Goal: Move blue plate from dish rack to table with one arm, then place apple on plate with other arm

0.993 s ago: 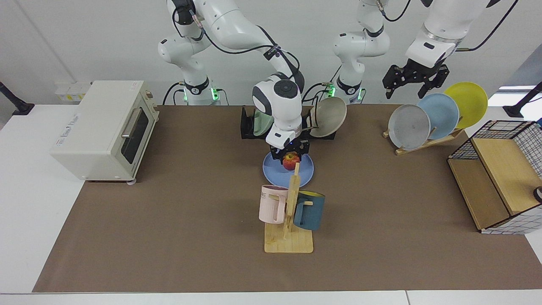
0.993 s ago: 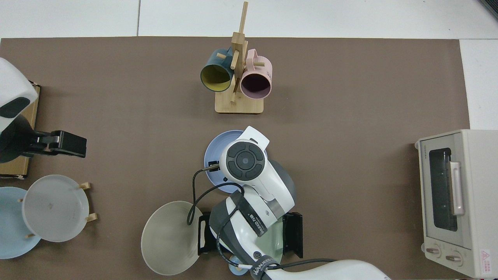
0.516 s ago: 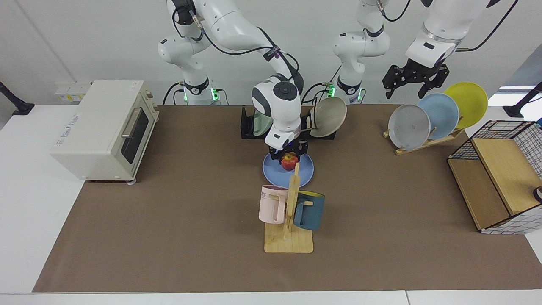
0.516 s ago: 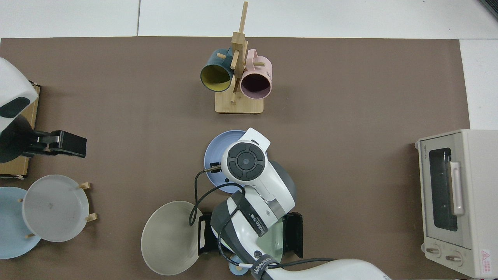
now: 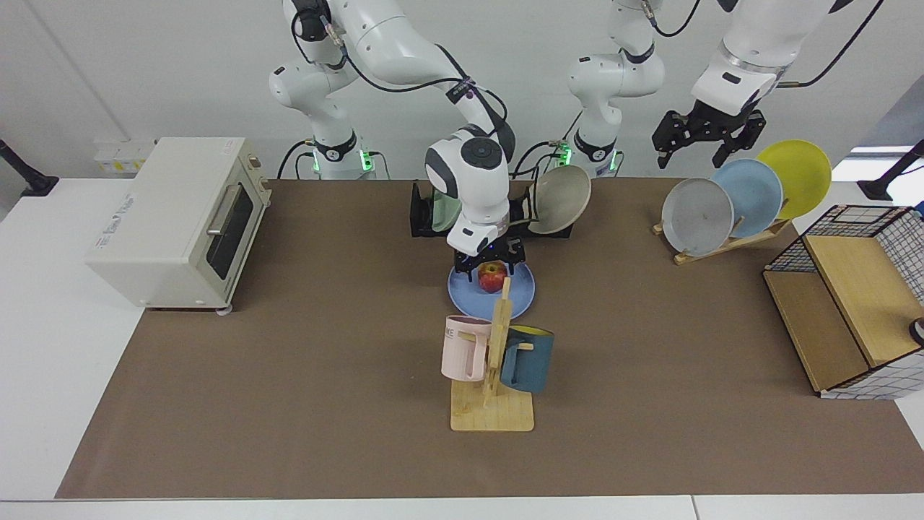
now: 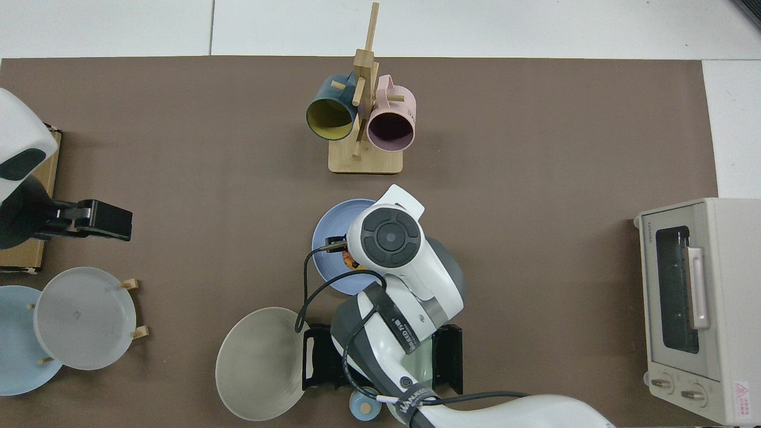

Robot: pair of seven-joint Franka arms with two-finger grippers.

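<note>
The blue plate [image 5: 462, 292] lies flat on the brown mat of the table [image 5: 289, 375], just in front of the black dish rack [image 5: 422, 217]. The apple [image 5: 493, 276] rests on the plate's far half; the top view shows only a sliver of the apple [image 6: 351, 262] beside the plate's bare part [image 6: 333, 229]. My right gripper [image 5: 491, 263] hangs open just above the apple, its fingers spread to either side and clear of it. My left gripper [image 5: 693, 155] waits open, high over the wooden plate rack.
The dish rack [image 6: 452, 356] holds a pale green plate and a leaning beige plate [image 5: 559, 198]. A mug stand [image 5: 493, 375] with pink and dark blue mugs stands close in front of the blue plate. A toaster oven [image 5: 180, 220], a wooden plate rack [image 5: 729, 242] and a wire basket [image 5: 852, 303] line the sides.
The right gripper has let go of the apple and risen off it, drifting slightly toward the toaster oven. The apple stays on the blue plate. The left arm has not moved.
</note>
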